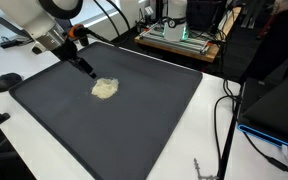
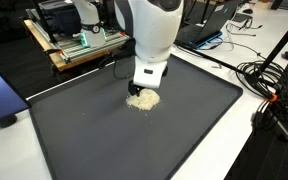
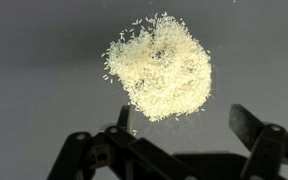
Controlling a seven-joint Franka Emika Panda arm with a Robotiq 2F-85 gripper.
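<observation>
A small heap of pale rice grains (image 3: 160,66) lies on a dark grey mat (image 1: 144,120); the rice heap (image 1: 105,89) shows in both exterior views (image 2: 143,100). My gripper (image 3: 186,122) hangs just over the mat beside the heap, jaws wide apart and empty. One fingertip (image 3: 125,118) almost touches the heap's edge; the other fingertip (image 3: 248,122) stands off to the side on bare mat. In an exterior view the gripper (image 1: 88,72) slants down next to the heap, and from the opposing camera the gripper (image 2: 145,88) hides part of it.
The mat rests on a white table (image 1: 214,150). A black round object (image 1: 8,81) sits off one mat corner. Cables (image 2: 269,85) trail along the table edge. Electronics on a wooden board (image 2: 79,45) and a blue-edged panel (image 1: 274,125) stand beyond the mat.
</observation>
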